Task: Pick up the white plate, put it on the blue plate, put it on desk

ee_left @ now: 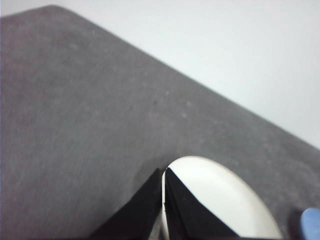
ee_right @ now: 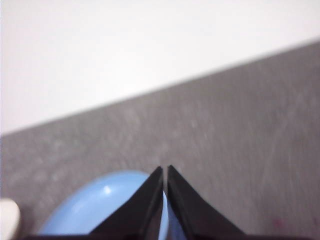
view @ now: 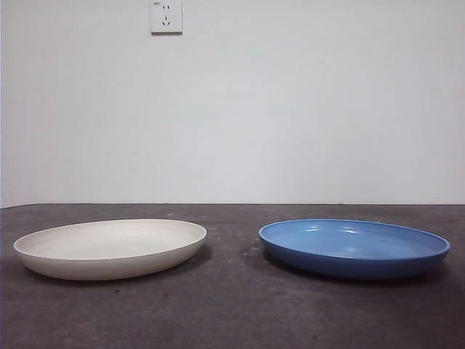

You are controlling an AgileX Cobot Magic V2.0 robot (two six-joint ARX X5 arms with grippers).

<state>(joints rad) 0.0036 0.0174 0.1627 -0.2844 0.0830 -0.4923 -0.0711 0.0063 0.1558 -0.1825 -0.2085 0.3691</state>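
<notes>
The white plate (view: 110, 248) rests flat on the dark grey desk (view: 232, 313) at the left. To its right, a gap apart, lies the blue plate (view: 354, 248), also flat. Neither arm shows in the front view. In the left wrist view my left gripper (ee_left: 163, 172) hangs shut above the white plate (ee_left: 220, 195), holding nothing. In the right wrist view my right gripper (ee_right: 164, 170) is shut over the blue plate (ee_right: 100, 207), nothing between its jaws.
A white wall with a power socket (view: 166, 16) stands behind the desk's far edge. A sliver of the blue plate (ee_left: 311, 222) shows in the left wrist view, and an edge of the white plate (ee_right: 7, 217) in the right wrist view.
</notes>
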